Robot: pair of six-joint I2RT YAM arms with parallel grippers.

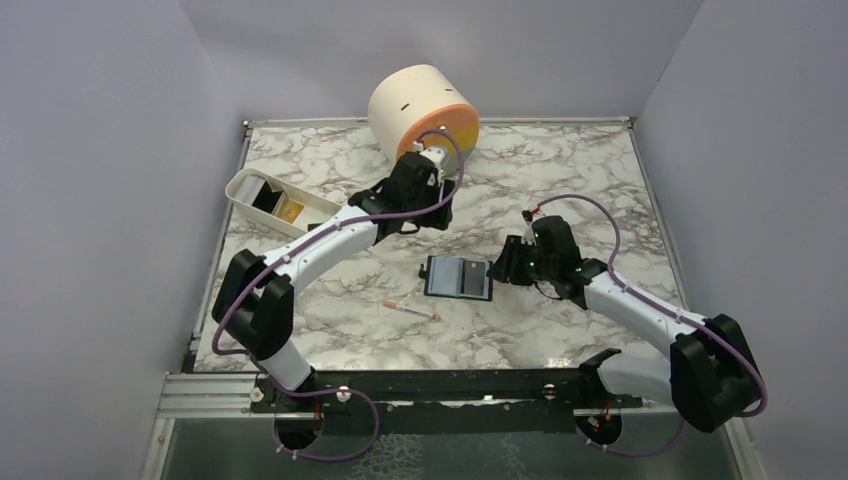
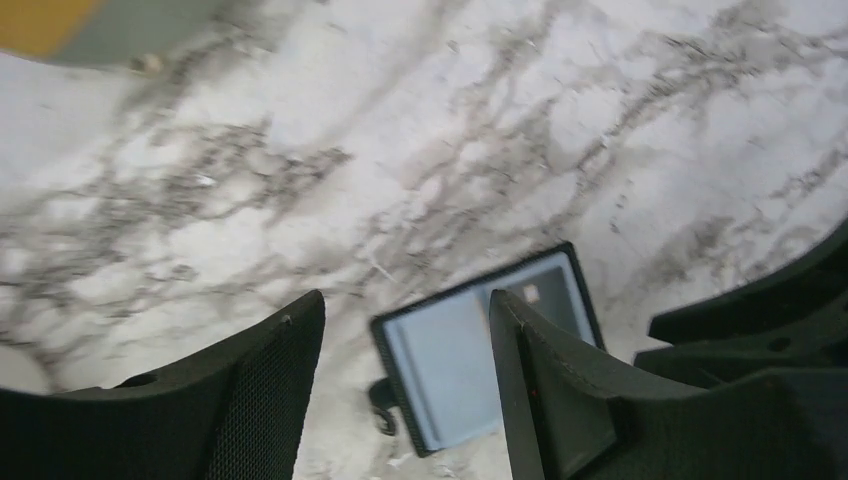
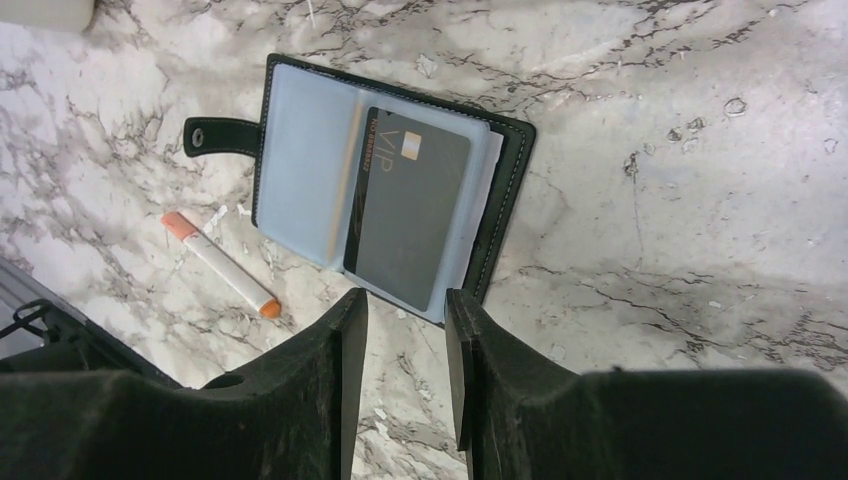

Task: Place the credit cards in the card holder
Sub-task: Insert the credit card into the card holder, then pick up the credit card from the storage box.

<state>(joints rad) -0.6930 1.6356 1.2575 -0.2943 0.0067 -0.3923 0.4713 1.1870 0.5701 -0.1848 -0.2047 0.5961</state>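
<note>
Below me the marble table (image 1: 560, 180) carries the open card holder (image 1: 458, 278), a white-and-orange stick (image 1: 411, 311) just beside it, an oblong white tray (image 1: 240, 185) to the left and a cream drum (image 1: 415, 105) at the back.

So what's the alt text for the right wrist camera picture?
An open black bifold card holder lies on a white marble table, with a dark grey plastic card marked VIP on its right half. A thin white stick with orange ends lies to its left; the empty right claw, slightly open, fills the bottom.
</note>
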